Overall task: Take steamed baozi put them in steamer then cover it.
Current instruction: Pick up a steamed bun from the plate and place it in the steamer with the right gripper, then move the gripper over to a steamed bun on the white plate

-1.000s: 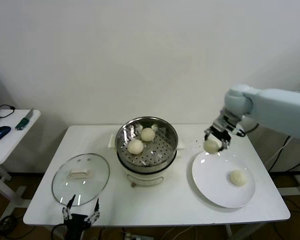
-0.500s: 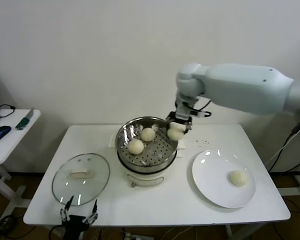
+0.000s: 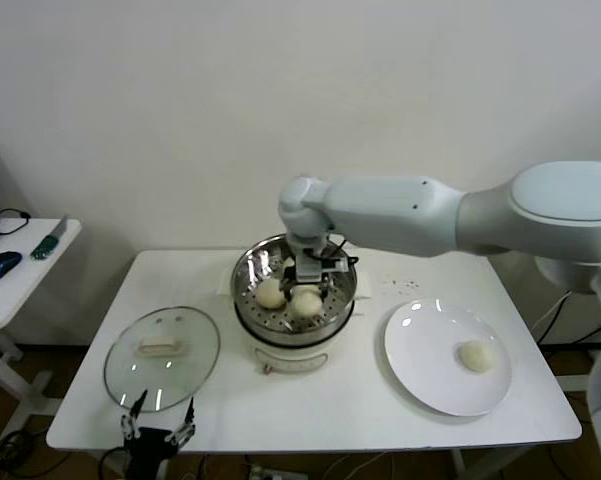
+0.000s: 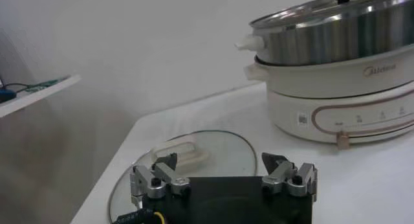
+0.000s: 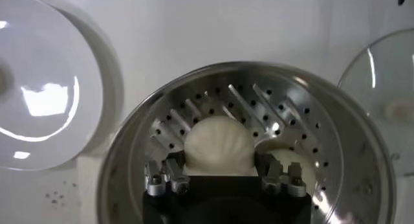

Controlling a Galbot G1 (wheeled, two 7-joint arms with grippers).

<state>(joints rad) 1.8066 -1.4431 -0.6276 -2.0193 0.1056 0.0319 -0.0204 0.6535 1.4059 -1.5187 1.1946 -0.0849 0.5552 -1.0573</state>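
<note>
The steel steamer (image 3: 248, 272) stands mid-table on its cream pot base (image 3: 292, 356). My right gripper (image 3: 308, 282) reaches down into it, shut on a steamed baozi (image 3: 305, 303) held just over the perforated floor. In the right wrist view that baozi (image 5: 218, 145) fills the gap between the fingers, and a second bun (image 5: 294, 164) peeks out beside it. Another baozi (image 3: 270, 293) lies in the basket, and one (image 3: 477, 355) is on the white plate (image 3: 420, 350). The glass cover (image 3: 162, 358) lies flat at the left. My left gripper (image 3: 160, 430) waits open at the table's front edge, near the cover (image 4: 223, 144).
A small side table (image 3: 20, 270) with a mouse and cables stands at the far left. The wall runs close behind the table. From the left wrist, the steamer (image 4: 330, 34) and pot base (image 4: 336, 102) rise beyond the cover.
My right arm swung left from above the plate to the steamer with the baozi, then lowered it into the basket. The left arm stayed put.
</note>
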